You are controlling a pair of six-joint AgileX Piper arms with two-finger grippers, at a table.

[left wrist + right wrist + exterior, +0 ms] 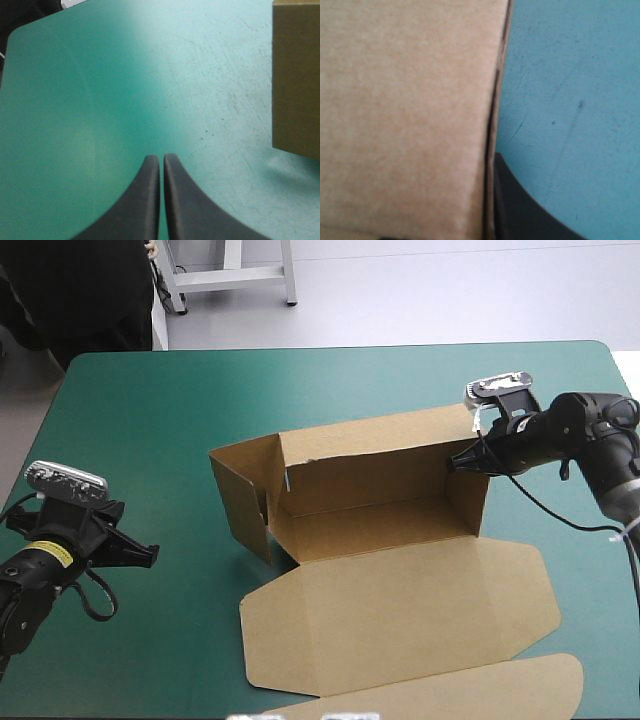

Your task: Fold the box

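Tabletop (150, 420): teal-green cover is lying bare on every side of the work.
Box (375, 525): brown board is sitting near the middle of the tabletop, a little toward the right, as a box tipped up on its side, its open side facing the near edge.
Back wall (370, 470): is standing upright along the far side of the box.
Left end wall (240, 495): is standing raised, with a short flap turning inward at its near corner (how far it is tucked I cannot tell).
Right end wall (468, 502): is standing upright and meeting the back wall at the far right corner.
Lid (400, 615): is lying flat on the cover, stretching from the box toward the near edge, with its rounded tuck flap (470, 690) reaching that edge.
Right claw (455, 462): is clamping the right end wall near its upper edge. The wrist view is showing one black finger (520, 205) pressing the board on the side facing open cover, the other being hidden behind the board.
Left claw (161, 159): its fingers are resting together, only a thin slit between the tips, gripping nothing. It is hanging over bare cover well left of the box, toward the tabletop's left edge.
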